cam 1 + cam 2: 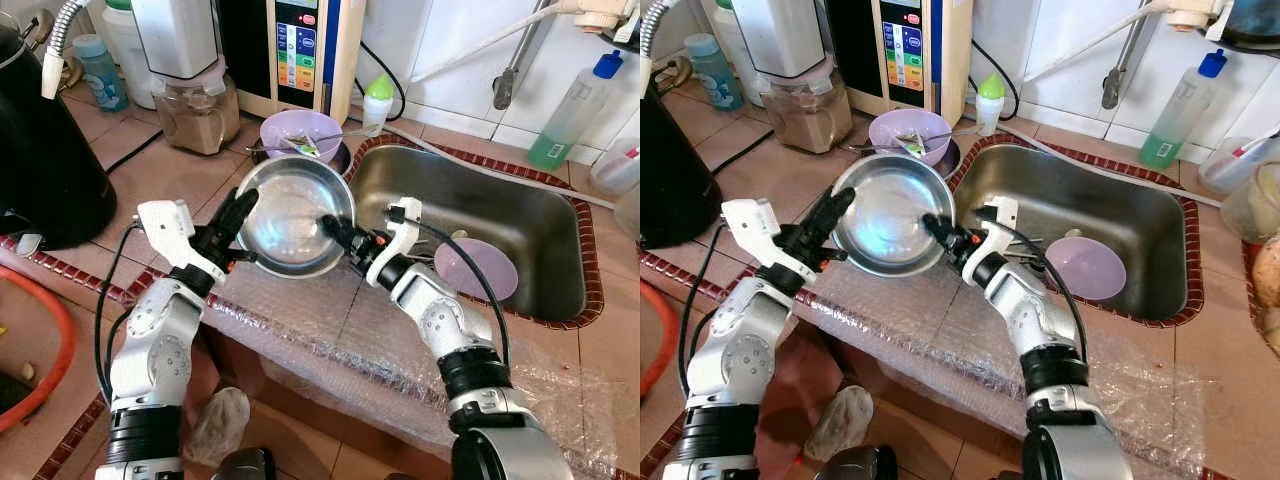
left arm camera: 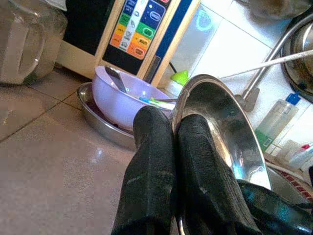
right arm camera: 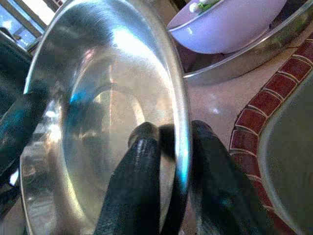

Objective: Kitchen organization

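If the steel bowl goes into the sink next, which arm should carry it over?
Probably the right. Both grippers pinch the steel bowl's rim, but the right gripper holds the edge nearest the sink, while the left gripper is on the far side.

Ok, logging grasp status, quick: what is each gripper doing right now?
Left gripper: jaws shut on the steel bowl, at its left rim.
Right gripper: jaws shut on the bowl's right rim.

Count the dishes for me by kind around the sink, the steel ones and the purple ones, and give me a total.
Steel bowl, held by left gripper and right gripper: 1
Steel dish under the purple bowl: 1
Purple bowl: 1
Purple plate in the sink: 1
Total: 4
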Controlling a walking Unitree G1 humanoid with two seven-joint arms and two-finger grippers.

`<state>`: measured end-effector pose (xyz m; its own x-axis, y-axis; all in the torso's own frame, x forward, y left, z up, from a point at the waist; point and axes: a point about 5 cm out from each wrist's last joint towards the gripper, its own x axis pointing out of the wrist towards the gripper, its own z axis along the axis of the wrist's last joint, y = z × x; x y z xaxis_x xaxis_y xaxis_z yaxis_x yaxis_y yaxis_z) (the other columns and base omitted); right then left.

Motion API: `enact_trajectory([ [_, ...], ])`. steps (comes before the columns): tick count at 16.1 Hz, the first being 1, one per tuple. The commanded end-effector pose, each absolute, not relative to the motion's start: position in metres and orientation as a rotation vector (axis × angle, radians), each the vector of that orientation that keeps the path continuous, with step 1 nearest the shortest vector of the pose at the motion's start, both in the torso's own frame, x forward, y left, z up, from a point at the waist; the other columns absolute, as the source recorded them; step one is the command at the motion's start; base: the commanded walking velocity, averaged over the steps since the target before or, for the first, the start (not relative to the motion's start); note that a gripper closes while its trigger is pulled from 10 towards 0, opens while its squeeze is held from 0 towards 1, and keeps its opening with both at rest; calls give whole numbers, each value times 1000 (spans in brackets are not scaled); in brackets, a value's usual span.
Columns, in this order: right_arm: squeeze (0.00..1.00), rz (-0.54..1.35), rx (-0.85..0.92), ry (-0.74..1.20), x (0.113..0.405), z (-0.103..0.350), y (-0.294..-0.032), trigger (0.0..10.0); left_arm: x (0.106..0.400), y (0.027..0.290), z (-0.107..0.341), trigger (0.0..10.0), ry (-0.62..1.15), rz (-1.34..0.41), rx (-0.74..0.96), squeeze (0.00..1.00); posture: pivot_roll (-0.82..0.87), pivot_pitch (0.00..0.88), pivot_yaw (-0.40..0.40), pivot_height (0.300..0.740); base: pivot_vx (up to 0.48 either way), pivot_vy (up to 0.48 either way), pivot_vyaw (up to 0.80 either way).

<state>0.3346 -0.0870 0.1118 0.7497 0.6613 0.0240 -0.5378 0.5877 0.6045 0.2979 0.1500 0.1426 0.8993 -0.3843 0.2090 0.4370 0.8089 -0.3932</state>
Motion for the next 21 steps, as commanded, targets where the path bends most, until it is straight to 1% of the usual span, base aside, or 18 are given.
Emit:
enact_trajectory([
  [1,0,724,586,212,333,112,-89,0,301,146,150,0,-151,-462,-446,0,-16,32,-19,740,0,0,0],
  [7,0,672,568,194,333,113,-99,0,304,143,145,0,-133,-446,-418,0,-31,26,-20,740,0,0,0],
  [8,0,671,571,195,332,113,-102,0,305,143,144,1451,-124,-438,-396,0,-34,23,-17,740,0,0,0],
  [9,0,677,570,190,331,114,-103,0,305,142,142,4549,-114,-437,-381,0,-34,23,-17,740,0,0,0],
  [10,0,670,569,188,331,114,-105,0,306,142,141,10000,-107,-435,-376,0,-35,22,-17,740,0,0,0],
  [11,0,656,571,183,332,114,-108,0,306,140,142,10000,-106,-445,-367,569,-35,22,-17,740,0,0,0],
  [12,0,637,572,177,332,115,-114,0,306,137,142,10000,-103,-452,-338,1000,-37,23,-15,740,0,0,0],
  [14,0,627,569,174,333,115,-119,0,306,134,142,10000,-100,-472,-322,1000,-39,27,-14,740,0,0,0],
  [15,0,604,565,173,333,115,-128,0,304,131,142,10000,-98,-488,-298,1000,-38,24,-12,740,0,0,0],
  [17,0,579,554,168,332,114,-136,0,303,128,142,10000,-99,-506,-264,1000,-38,25,-12,740,0,0,0],
  [18,0,519,546,153,333,115,-150,0,301,125,141,10000,-84,-524,-235,1000,-37,25,-11,740,0,0,0],
  [20,0,453,532,145,334,114,-166,0,298,122,137,10000,-40,-553,-228,1000,-34,26,-11,740,0,0,0],
  [21,0,405,504,155,333,110,-179,0,294,118,133,10000,6,-613,-251,1000,-35,28,-8,740,0,0,0],
])
